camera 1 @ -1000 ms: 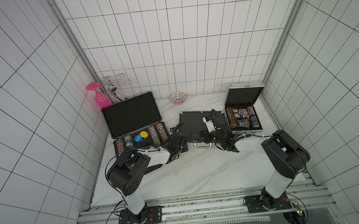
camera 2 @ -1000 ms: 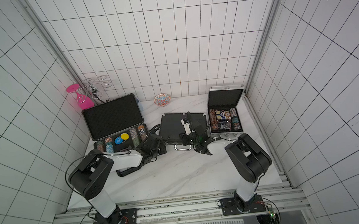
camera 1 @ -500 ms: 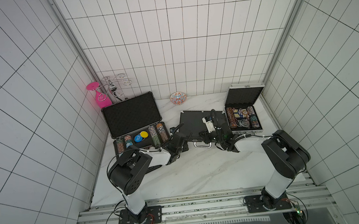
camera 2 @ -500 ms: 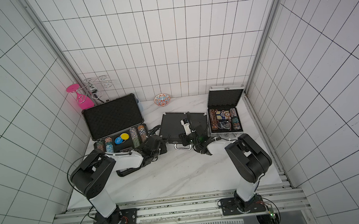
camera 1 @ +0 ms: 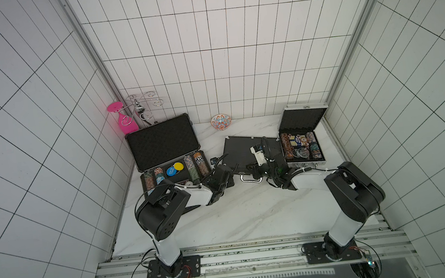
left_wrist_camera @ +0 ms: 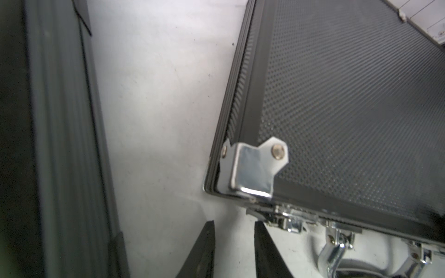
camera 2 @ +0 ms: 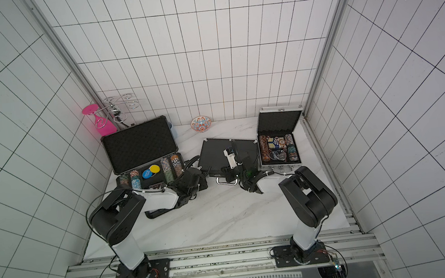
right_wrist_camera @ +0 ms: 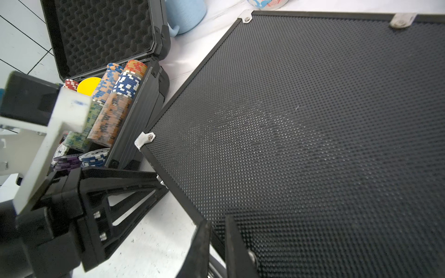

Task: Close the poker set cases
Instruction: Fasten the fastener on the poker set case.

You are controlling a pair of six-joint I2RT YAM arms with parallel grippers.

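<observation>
Three poker set cases lie on the marble table. The large ribbed black case at the left stands open, with chips in its base. At the right, the small silver case is open too. The medium black case in the middle has its dimpled lid down. My left gripper is open, with only bare table in its gap, just off that case's chromed front corner. My right gripper hovers over its front rim beside the handle, open by a narrow slit.
A patterned bowl sits by the back wall. A pink glass and a wire rack fill the back left corner. A pale blue cup stands behind the large case. Tiled walls close in on three sides.
</observation>
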